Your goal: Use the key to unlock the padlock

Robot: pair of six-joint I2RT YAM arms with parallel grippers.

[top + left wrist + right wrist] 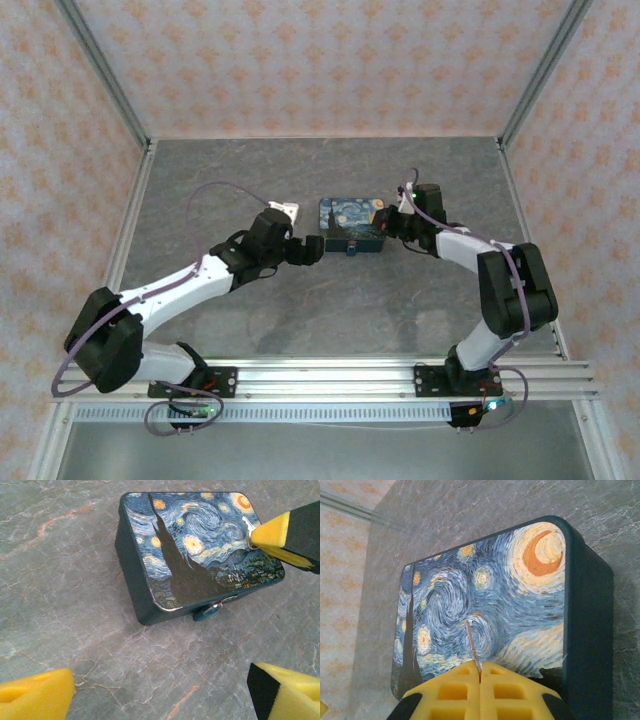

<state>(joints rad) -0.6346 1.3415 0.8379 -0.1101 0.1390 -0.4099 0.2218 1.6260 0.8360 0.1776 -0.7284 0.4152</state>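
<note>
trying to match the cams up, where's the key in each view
top external: too small to make out; the right gripper that pinches it is at the right end of the box
left wrist: key upper right, sticking out of the yellow pads over the lid
right wrist: key low centre, poking up from the yellow pads
shared landmark: the night-sky box lid

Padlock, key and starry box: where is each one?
starry box [190, 545]: left wrist view, on its painted lid.
padlock [206, 612]: left wrist view, on its dark body.
key [472, 645]: right wrist view, on its thin silvery blade.
</note>
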